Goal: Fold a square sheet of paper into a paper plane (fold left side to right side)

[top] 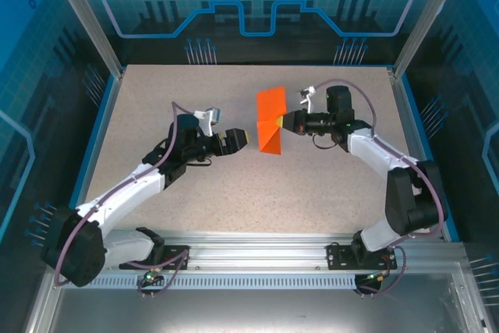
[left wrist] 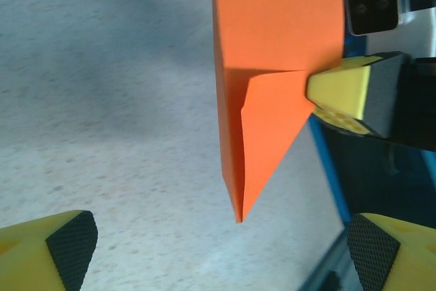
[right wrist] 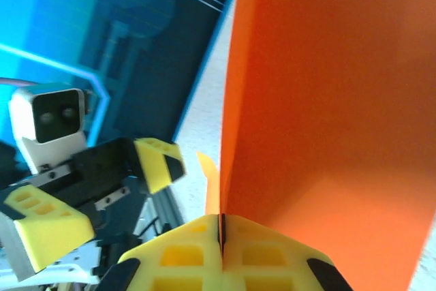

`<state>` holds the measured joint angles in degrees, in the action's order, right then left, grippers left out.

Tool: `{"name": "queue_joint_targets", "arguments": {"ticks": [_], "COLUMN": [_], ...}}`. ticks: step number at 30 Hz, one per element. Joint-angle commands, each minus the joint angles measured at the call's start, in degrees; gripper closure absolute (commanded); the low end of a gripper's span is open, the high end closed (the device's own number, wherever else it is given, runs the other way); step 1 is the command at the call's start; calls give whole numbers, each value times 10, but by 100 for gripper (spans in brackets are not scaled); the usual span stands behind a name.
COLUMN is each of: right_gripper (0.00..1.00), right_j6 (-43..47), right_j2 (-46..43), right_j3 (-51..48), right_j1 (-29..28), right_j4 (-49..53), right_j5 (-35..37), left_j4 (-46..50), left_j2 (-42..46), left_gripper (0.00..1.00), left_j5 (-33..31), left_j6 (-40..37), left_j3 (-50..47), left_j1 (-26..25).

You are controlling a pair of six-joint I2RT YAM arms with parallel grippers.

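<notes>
— Where's the partly folded orange-red paper sheet?
— Over the speckled beige tabletop, pinched by the closed right gripper. Just beside it the left gripper gapes; translucent blue wall panels behind.

We lose the top of the sheet of paper past the left wrist's frame edge, the left gripper cut down to fingertips; from the right wrist the paper's a blur, its pinched edge buried in the right gripper.
</notes>
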<state>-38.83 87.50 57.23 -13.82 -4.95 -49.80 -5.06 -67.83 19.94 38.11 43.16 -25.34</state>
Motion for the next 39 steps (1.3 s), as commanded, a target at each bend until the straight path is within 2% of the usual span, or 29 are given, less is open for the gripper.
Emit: {"name": "queue_joint_targets", "arguments": {"ticks": [1,8,12,15,20,24,30,31,34,37,39], "right_gripper": [100,99,98,98,97,95,90,86,73,59,52], "right_j6": [-62,-116,-135,-151,-171,-169,-146,-138,-78,16,72], "right_j2": [-24,-58,-67,-68,-68,-71,-73,-75,-84,-100,-109], "right_j3": [22,37,37,33,23,18,16,17,29,54,68], "right_j1": [1,-30,-43,-49,-49,-47,-45,-44,-43,-33,-24], "right_j4": [-60,-97,-102,-131,-150,-147,-113,-109,-4,153,260], "right_j5": [-50,-56,-53,-53,-48,-43,-34,-31,-9,61,148], "left_j4": [-88,-187,-250,-283,-288,-270,-227,-215,-152,-7,118], "left_j2": [14,-18,-40,-49,-44,-36,-27,-26,-21,-9,-11], "left_gripper": [1,1,7,17,46,62,81,82,87,91,95], "left_j5": [71,141,164,175,175,169,153,150,124,46,-53], "left_j6": [72,136,170,189,197,188,163,156,116,23,-49], "left_j3": [-8,6,5,6,9,9,8,9,19,53,91], "left_j1": [5,3,-1,-6,-9,-10,-10,-11,-16,-41,-73]}}
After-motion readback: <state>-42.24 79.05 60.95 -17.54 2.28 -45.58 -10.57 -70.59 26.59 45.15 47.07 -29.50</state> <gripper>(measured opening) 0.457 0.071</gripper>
